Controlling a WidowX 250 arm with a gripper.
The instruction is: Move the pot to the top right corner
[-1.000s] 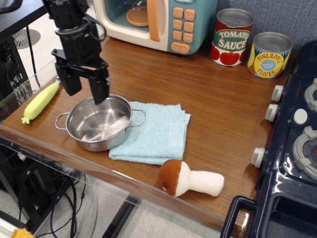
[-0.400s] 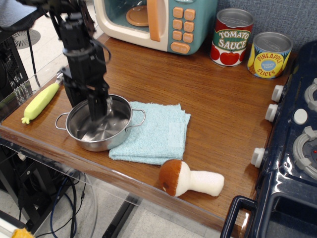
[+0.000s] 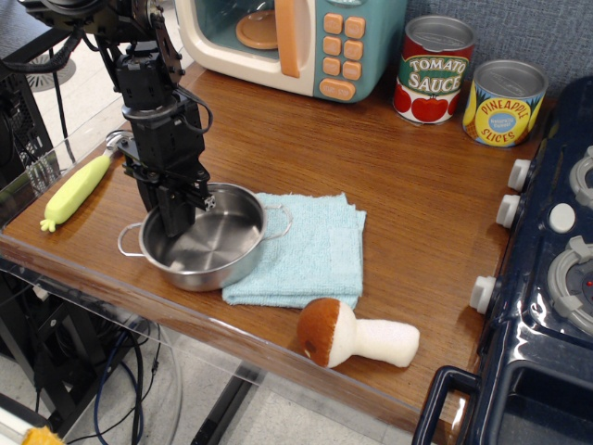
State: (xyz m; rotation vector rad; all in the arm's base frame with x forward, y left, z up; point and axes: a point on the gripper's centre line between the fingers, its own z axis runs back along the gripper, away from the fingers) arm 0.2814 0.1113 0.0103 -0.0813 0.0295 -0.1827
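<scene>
Pot (image 3: pixel 215 245) sat at near left of the wood tabletop (image 3: pixel 408 185), its right side over the blue cloth (image 3: pixel 310 248); gripper (image 3: pixel 174 219) came straight down at the pot's far-left rim, fingers drawn close on the wall, one inside the bowl; metal scoop with yellow-green handle lay left; plush mushroom (image 3: pixel 354 336) near edge; two cans (image 3: pixel 471 83) stood far right, close together.

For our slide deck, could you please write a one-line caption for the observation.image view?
Gripper reaches into the steel pot at its back-left rim, beside a blue cloth on the wooden table.
</scene>
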